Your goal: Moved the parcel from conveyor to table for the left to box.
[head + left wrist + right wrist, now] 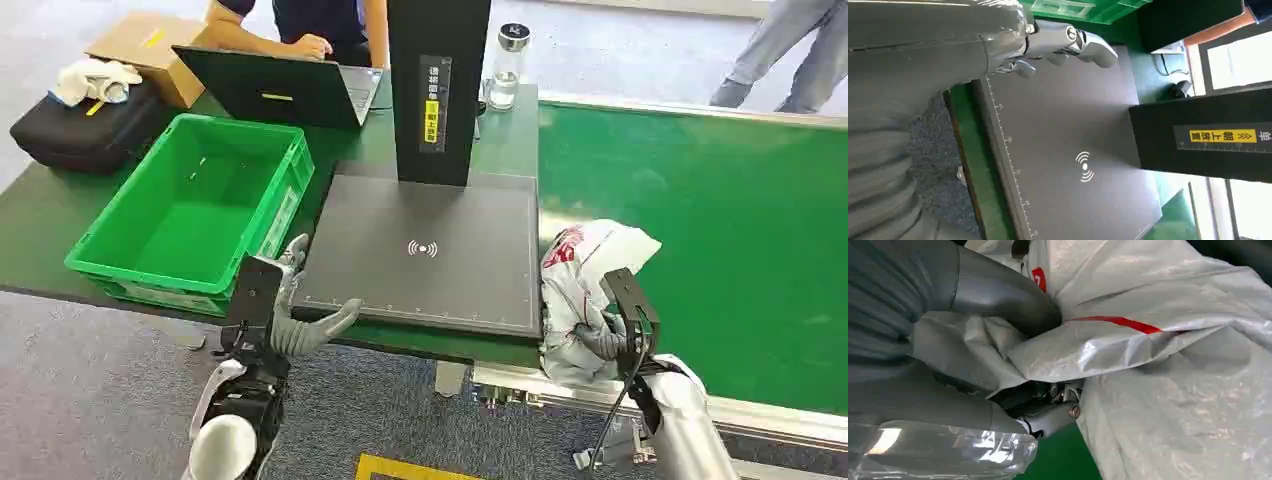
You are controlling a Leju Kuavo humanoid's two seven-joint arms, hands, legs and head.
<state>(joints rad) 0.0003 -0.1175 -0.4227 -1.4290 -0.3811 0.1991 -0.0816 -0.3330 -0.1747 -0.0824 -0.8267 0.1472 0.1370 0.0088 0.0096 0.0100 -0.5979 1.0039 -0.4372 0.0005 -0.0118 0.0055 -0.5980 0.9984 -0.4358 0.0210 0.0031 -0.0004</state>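
Note:
The parcel [585,280] is a white and grey plastic mailer with red print, lying at the near left edge of the green conveyor belt [720,220]. My right hand [605,335] grips it from the near side; in the right wrist view the thumb [1003,292] presses into the crumpled film of the parcel [1158,365]. The left hand [300,315] hovers at the near left corner of the dark scanner platform [425,250], fingers apart and empty. The left wrist view shows the fingers [1088,45] above the platform [1068,150].
An empty green crate [195,210] stands left of the platform on the table. A black scanner column [438,85] rises behind the platform. Farther back are a laptop [285,90], a bottle [505,65], a cardboard box [150,50], a black case [85,130] and a seated person [300,25].

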